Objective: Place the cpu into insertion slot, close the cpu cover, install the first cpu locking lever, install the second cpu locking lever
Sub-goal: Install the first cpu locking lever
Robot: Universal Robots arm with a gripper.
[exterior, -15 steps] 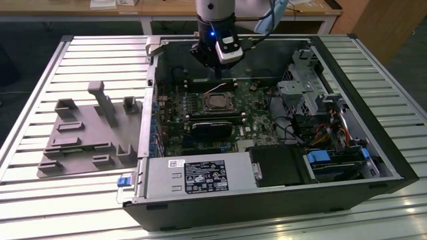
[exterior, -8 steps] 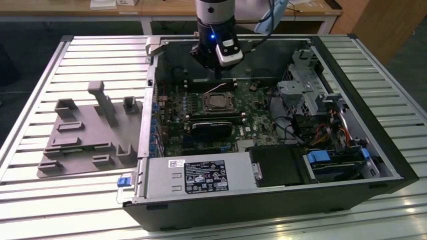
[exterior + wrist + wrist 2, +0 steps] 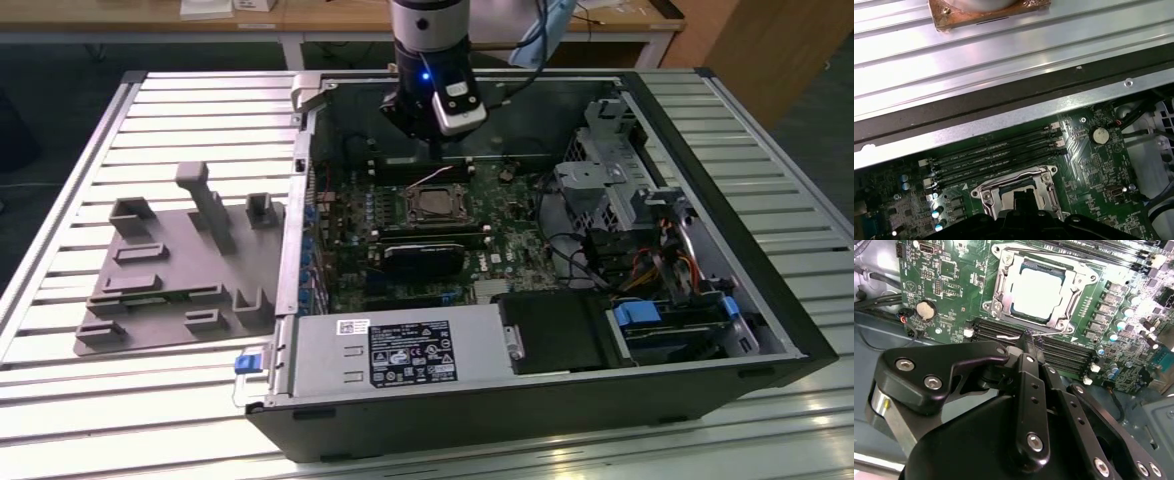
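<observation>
cpu sits under cpu cover, gripper nearby

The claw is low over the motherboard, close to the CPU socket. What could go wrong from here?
1. The claw hangs just above the memory slots beside the cpu; a small sideways drift might scrape them or the capacitors nearby.
2. In the exterior view a thin locking lever stands up at the socket; an off-line push might bend it.
</observation>
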